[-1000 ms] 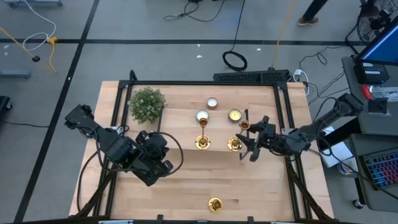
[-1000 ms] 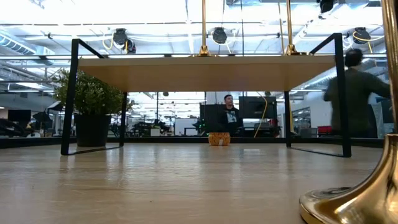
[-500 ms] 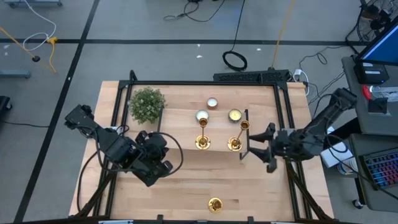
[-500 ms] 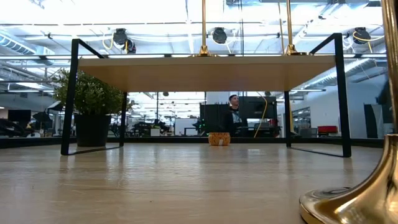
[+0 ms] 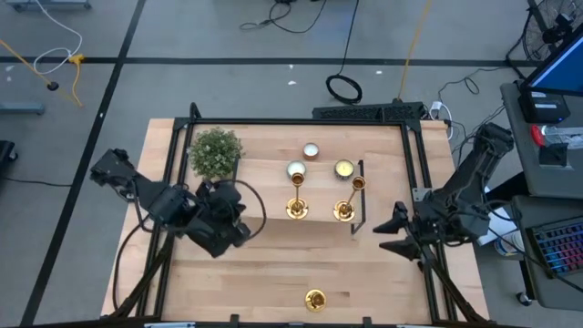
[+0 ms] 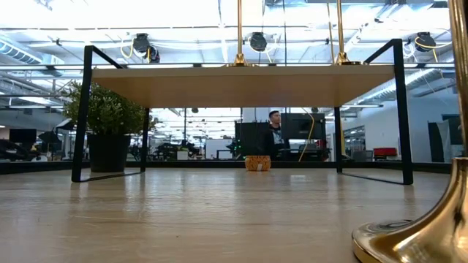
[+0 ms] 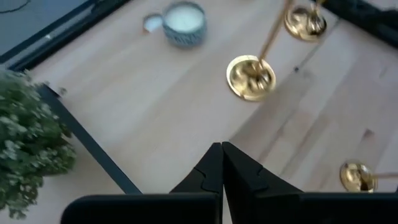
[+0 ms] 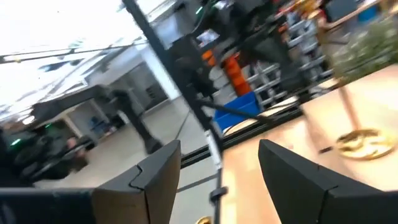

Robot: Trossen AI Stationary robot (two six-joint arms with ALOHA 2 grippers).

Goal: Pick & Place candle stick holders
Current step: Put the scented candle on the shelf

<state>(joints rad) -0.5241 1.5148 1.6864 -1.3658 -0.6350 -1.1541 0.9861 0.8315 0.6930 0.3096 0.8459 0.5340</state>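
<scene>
Left claw (image 5: 239, 230) closed; right claw (image 5: 392, 231) spread apart, empty.

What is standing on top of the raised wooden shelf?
Two gold holders stand on the shelf: one near its middle, one near its right end. The low view shows only their bases and stems; their cups are cut off. The table under the shelf is hidden from above.

Three gold candle stick holders (image 5: 295, 194) (image 5: 344, 198) (image 5: 314, 299), three pale tealight candles (image 5: 311, 150) (image 5: 296, 169) (image 5: 343, 169), one bushy green plant (image 5: 216, 152), one raised shelf (image 5: 323, 196), all on one table (image 5: 273, 273)
</scene>
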